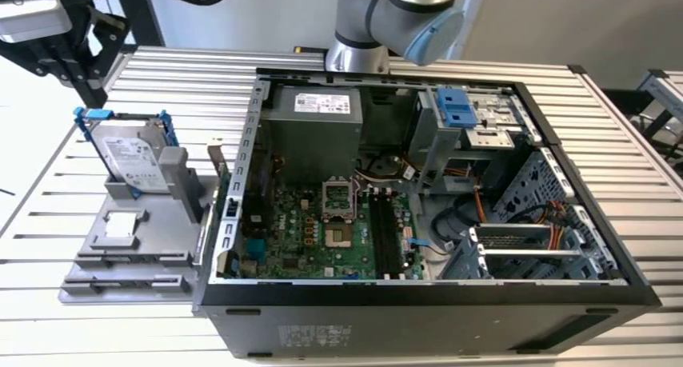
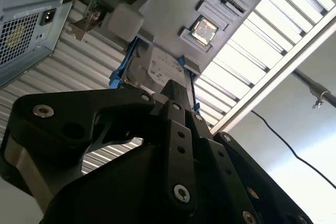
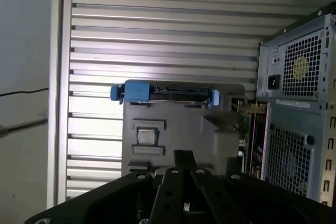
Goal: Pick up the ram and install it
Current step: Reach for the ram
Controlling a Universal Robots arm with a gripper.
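Note:
The ram (image 1: 217, 169) looks like a thin narrow stick lying in the holders at the end of the grey fixture (image 1: 128, 255) away from the hard drive; in the first wrist view an expansion card shows between fixture and case. My gripper (image 3: 184, 157) hangs high above the fixture, well clear of the ram, its black fingers drawn together with nothing between them. In the second wrist view the gripper (image 2: 176, 92) points down at the hard drive. The arm (image 1: 395, 15) enters behind the case. Black memory slots (image 1: 380, 231) run along the green motherboard.
The open computer case (image 1: 427, 291) takes up the middle of the slatted table (image 1: 641, 143). On the fixture stand a hard drive in a blue-handled frame (image 1: 133, 155) and a small square silver chip (image 1: 123, 223). My black gripper hangs at the far left.

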